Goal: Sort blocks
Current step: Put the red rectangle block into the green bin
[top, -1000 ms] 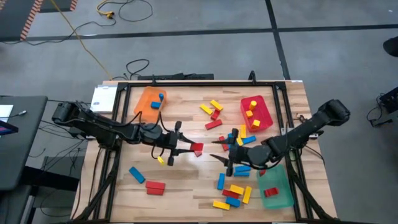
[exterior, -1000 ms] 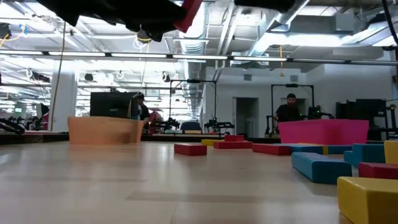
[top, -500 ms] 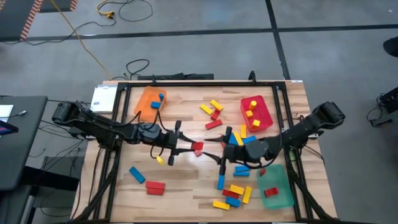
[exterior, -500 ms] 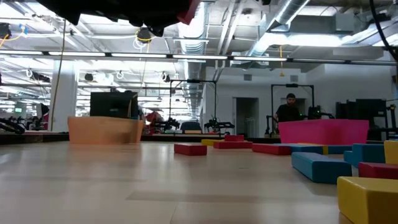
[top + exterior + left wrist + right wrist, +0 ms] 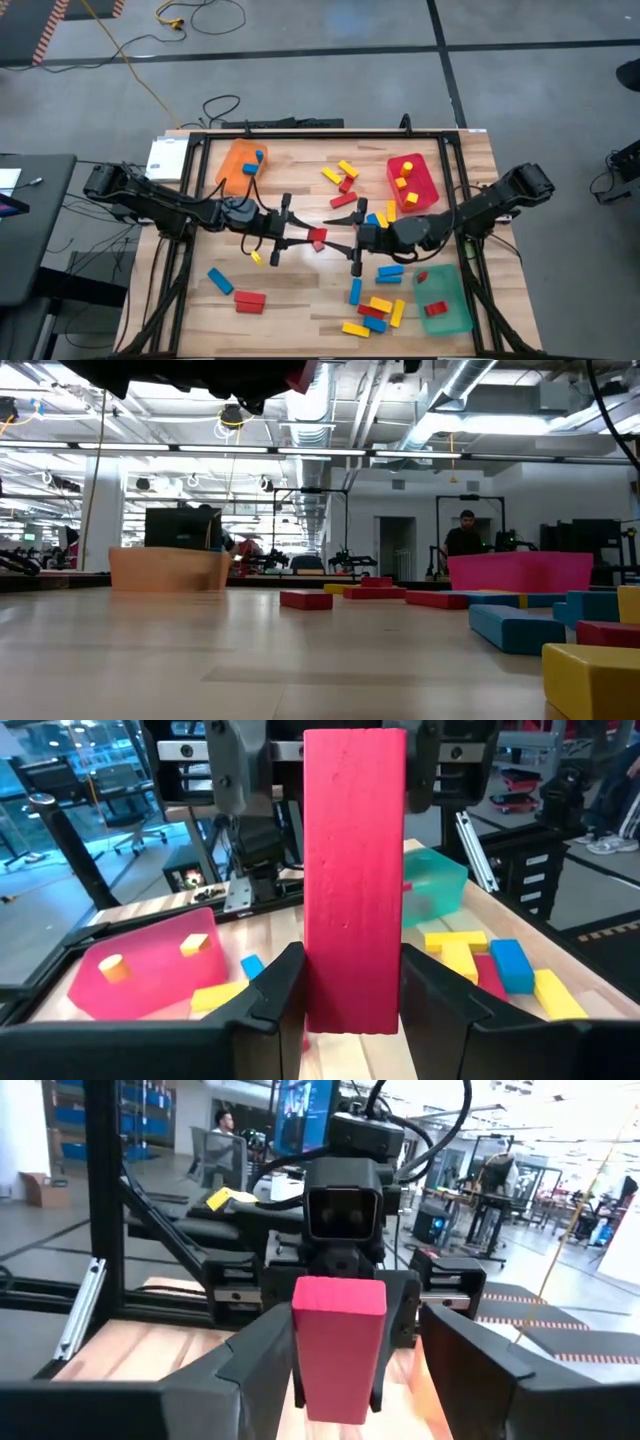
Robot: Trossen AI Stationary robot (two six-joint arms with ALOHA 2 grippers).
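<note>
**Red block held between two facing grippers at mid-table**

The left gripper is clamped on a red block above the middle of the table; in the left wrist view the block stands upright between the fingers. The right gripper faces it from just beside, its fingers spread apart on either side of the block's free end, not visibly touching it.

No readable writing shows.

The orange tray holds two blue blocks. The red tray holds yellow blocks. The green tray holds red blocks. Other red, yellow and blue blocks lie loose on the tabletop.
</note>
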